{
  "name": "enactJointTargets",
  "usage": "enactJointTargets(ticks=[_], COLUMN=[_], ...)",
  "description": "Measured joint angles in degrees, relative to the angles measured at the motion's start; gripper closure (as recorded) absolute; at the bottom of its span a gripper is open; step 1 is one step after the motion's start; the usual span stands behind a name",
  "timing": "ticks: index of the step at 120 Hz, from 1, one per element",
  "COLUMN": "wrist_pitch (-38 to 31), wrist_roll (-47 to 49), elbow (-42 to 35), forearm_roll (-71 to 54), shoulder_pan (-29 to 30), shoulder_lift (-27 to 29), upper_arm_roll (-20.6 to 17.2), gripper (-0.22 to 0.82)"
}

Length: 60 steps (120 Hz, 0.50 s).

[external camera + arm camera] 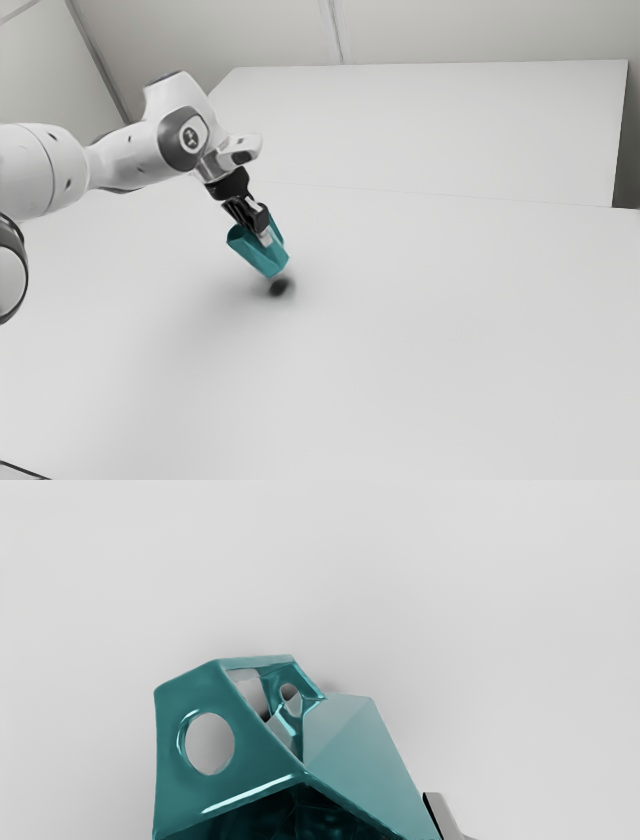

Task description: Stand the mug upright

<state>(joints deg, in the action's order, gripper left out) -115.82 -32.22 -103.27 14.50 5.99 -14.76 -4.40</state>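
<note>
My gripper [265,238] points down at a slant in the exterior view, shut on the teal mug [258,254]. Tilted well off upright, the mug hangs above the table [400,330], a small dark shadow just below its lower end. In the wrist view the angular mug [360,735] lies between the fingers of my gripper [320,815]; one fingertip [441,812] shows against its side, and the other is hidden by the mug. Its dark hollow faces the hand, and a faceted part with a round hole juts out beside the body.
A pale wall [480,30] rises behind the white table surfaces. The arm reaches in from the exterior view's left, above the table. No other objects stand near the mug.
</note>
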Motion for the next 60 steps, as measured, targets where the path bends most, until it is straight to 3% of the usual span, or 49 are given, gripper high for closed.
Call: enactJointTargets(ticks=[60], wrist_pitch=[-2.0], wrist_roll=[4.4], elbow=[0.0], forearm_roll=[-12.7], shoulder_pan=[-2.1], shoulder_lift=[-1.5], upper_arm_roll=[0.0], gripper=[0.79])
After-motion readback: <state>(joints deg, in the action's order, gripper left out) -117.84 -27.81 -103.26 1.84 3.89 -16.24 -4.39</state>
